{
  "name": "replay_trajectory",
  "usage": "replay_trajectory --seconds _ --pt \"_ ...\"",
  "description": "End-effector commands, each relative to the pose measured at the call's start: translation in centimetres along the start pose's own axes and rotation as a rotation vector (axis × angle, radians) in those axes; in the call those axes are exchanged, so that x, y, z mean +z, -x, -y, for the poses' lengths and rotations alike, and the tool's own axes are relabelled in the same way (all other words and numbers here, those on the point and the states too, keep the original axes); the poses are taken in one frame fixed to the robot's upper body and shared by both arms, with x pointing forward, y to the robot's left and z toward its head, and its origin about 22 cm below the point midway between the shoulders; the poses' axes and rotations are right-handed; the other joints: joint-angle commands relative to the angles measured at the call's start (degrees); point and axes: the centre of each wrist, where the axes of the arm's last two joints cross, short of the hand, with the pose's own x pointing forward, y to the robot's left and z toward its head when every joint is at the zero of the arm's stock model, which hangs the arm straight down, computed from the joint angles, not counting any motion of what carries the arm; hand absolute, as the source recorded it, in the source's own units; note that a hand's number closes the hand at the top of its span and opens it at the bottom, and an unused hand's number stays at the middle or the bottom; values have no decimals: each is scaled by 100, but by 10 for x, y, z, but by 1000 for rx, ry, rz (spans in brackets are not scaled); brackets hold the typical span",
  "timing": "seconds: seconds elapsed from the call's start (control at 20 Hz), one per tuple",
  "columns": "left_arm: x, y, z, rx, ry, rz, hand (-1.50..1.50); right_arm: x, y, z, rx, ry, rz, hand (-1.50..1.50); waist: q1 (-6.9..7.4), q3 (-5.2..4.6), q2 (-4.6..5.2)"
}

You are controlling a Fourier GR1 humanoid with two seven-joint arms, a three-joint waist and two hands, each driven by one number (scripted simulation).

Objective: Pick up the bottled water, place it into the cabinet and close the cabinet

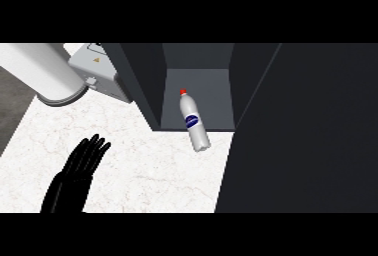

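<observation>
1. At your far left, a thick white column stands in the upper corner, and a grey box-shaped unit (103, 75) sits just beside it against the cabinet's left wall.
2. Your left hand (77, 172) shows low on the white marbled desk (155, 170), its fingers (94, 146) straight and open, holding nothing, well apart from the bottle.
3. The dark cabinet (148, 85) stands open, and its grey floor shows between the two side walls.
4. The bottled water (193, 120) lies on its side, red cap pointing into the cabinet, base sticking out over the front edge onto the desk.
5. To the right, the cabinet door (303, 135) fills the view as a broad dark panel, just beside the bottle's base.
6. Your right hand does not show.
</observation>
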Motion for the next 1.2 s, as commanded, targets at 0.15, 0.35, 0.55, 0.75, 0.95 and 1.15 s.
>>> replay_trajectory --seconds 0.15,0.35,0.55,0.75,0.95,1.15 --pt "25 -34 -44 -136 -16 24 -150 -8 -30 -60 116 -115 61 150 -17 -13 -15" --pt "29 -59 -48 -141 33 27 -150 -30 -27 -70 71 -160 66 150 85 -23 -42" --pt "26 -72 -44 -127 46 34 -150 -57 -18 -83 60 -242 57 150 103 -26 -65" --pt "28 -88 -57 -139 41 45 -150 -82 -14 -103 43 -265 69 150 81 -30 -73" --pt "28 -89 -44 -115 47 23 -150 -119 -8 -141 32 -276 52 150 103 -31 -51" --pt "28 -101 -32 -113 53 44 -150 -154 4 -180 43 -241 15 150 176 -8 -3"
